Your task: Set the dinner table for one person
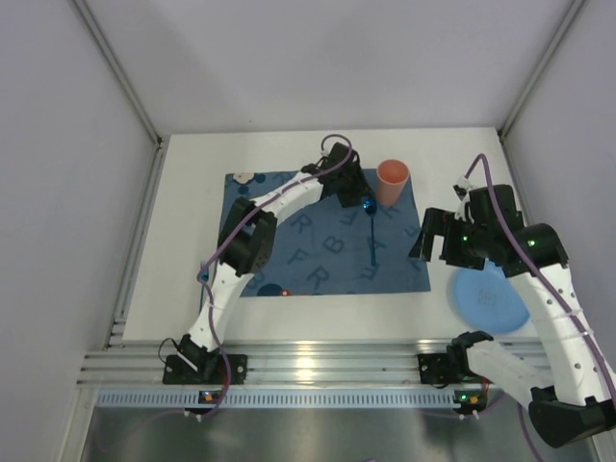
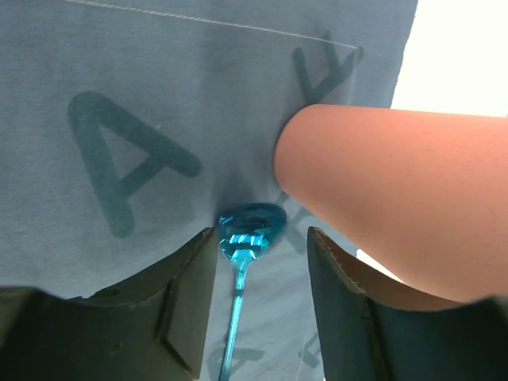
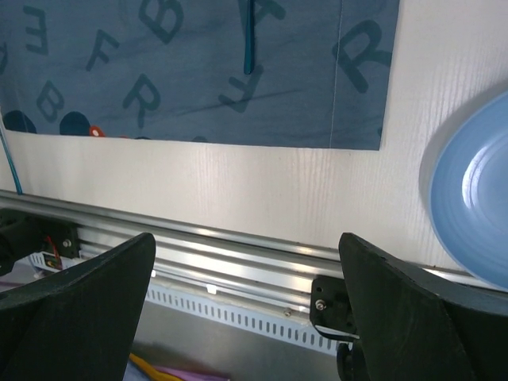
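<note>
The dinner table (image 1: 183, 241) is a plain white top carrying a dark blue letter-printed placemat (image 1: 308, 241). A shiny blue spoon (image 1: 371, 236) lies on the mat's right part, bowl at the far end. An orange cup (image 1: 392, 181) stands just right of the bowl. My left gripper (image 1: 352, 189) is open low over the mat. In the left wrist view the left gripper (image 2: 262, 240) has a jaw on each side of the spoon (image 2: 251, 226), with the cup (image 2: 397, 206) close on the right. My right gripper (image 1: 435, 244) is open and empty above the table, beside a light blue plate (image 1: 491, 298).
An aluminium rail (image 1: 308, 364) runs along the near edge with both arm bases on it. White walls enclose the table on the left, back and right. In the right wrist view the right gripper (image 3: 246, 238) hangs over the rail (image 3: 238, 246), with the plate (image 3: 476, 198) at the right.
</note>
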`<action>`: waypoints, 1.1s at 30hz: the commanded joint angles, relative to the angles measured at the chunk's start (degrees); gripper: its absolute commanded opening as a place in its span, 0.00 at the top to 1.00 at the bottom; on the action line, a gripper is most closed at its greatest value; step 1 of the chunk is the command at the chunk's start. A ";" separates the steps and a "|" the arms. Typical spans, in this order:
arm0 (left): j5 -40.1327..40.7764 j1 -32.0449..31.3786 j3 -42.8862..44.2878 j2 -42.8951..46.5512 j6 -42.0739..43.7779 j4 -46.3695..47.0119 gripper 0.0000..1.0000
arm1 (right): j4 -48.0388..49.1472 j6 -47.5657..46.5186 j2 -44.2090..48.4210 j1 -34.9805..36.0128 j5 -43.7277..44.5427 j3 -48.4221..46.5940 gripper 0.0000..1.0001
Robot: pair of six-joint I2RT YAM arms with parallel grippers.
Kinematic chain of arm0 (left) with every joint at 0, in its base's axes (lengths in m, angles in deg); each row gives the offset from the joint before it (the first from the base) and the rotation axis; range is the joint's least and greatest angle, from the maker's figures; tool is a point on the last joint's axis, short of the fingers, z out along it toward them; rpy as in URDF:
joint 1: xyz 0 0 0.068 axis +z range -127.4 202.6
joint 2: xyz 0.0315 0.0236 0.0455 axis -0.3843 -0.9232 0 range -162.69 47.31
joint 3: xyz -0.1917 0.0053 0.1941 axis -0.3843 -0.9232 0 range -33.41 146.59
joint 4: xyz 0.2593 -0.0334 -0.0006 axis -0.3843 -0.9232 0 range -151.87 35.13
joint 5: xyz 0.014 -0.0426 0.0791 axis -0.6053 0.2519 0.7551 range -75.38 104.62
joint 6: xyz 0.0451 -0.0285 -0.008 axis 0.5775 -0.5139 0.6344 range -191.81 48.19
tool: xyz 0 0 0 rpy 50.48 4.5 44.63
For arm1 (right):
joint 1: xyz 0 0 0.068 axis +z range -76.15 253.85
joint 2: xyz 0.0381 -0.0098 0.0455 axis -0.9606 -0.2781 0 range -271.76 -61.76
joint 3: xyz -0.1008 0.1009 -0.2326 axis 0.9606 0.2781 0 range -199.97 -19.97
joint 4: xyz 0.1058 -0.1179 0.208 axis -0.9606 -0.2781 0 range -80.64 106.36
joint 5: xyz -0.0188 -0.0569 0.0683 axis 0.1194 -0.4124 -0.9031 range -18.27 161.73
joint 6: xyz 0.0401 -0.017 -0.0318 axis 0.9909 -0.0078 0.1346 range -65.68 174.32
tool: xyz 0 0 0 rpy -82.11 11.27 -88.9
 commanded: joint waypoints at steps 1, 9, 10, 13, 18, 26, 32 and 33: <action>1.74 0.08 -0.81 3.86 -0.79 -0.49 0.45 | 2.50 0.90 0.01 -0.22 -0.65 0.52 0.00; 2.62 0.79 -0.99 7.64 1.14 -2.68 0.41 | 4.17 0.82 -0.25 -0.13 -1.62 2.19 0.00; 2.71 0.61 -1.16 8.43 1.75 -3.82 0.42 | 4.43 0.82 -0.34 -0.13 -1.79 2.54 0.00; 3.85 0.17 -1.60 10.53 5.34 -7.41 0.44 | 4.96 0.73 -0.52 -0.13 -1.80 2.81 0.00; 11.84 2.26 -8.70 19.31 14.40 -16.29 0.45 | 4.96 -0.24 -0.78 -0.13 -1.44 2.02 0.00; 23.35 14.05 -33.56 41.55 14.33 -38.78 0.43 | 6.98 -0.41 -1.22 -0.13 -4.16 4.48 0.00; 26.62 20.28 -43.85 50.70 15.02 -48.83 0.41 | 10.49 -0.94 -3.76 -0.04 -6.54 5.80 0.00; 26.53 24.21 -45.36 51.84 15.55 -48.22 0.41 | 10.85 -1.11 -4.20 -0.13 -6.80 5.71 0.00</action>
